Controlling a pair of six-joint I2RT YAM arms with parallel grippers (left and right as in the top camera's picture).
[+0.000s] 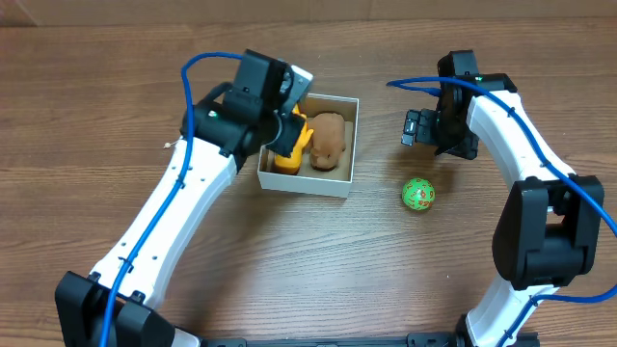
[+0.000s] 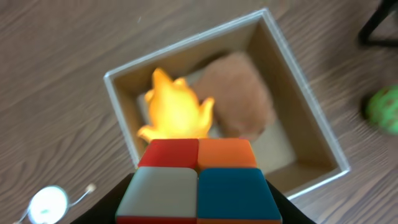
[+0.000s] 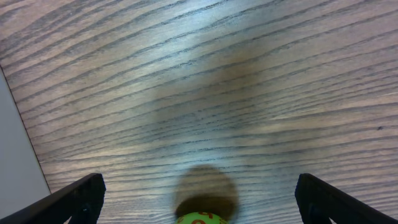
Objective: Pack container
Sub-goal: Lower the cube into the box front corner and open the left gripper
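Ball [image 1: 417, 194] looks whole overhead, cropped from right wrist.

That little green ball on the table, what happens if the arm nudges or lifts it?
The green ball looks round and sits free on the flat wooden table, so a nudge would probably send it rolling. Its curved sides might slip from an off-centre pinch. It is much smaller than the container, so likely light.
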